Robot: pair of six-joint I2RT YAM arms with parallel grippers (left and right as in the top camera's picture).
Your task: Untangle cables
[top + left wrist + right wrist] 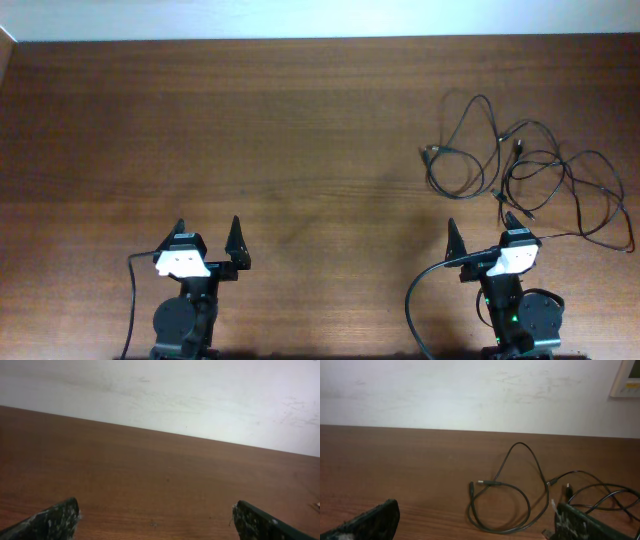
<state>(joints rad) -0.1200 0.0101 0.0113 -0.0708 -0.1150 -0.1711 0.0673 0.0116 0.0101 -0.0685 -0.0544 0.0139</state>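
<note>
The cables (530, 170) are thin black cords with small plug ends, lying in loose overlapping loops on the right side of the wooden table. In the right wrist view the cables (520, 495) form a round loop just ahead of the fingers, with more strands to the right. My right gripper (483, 232) is open and empty, just in front of the cables' near edge. My left gripper (208, 232) is open and empty at the front left, far from the cables. It shows open in the left wrist view (155, 520), and my right gripper shows open in the right wrist view (477, 525).
The brown wooden table (250, 130) ends at a white wall behind. Thicker black arm cables (415, 300) hang near both arm bases at the front edge.
</note>
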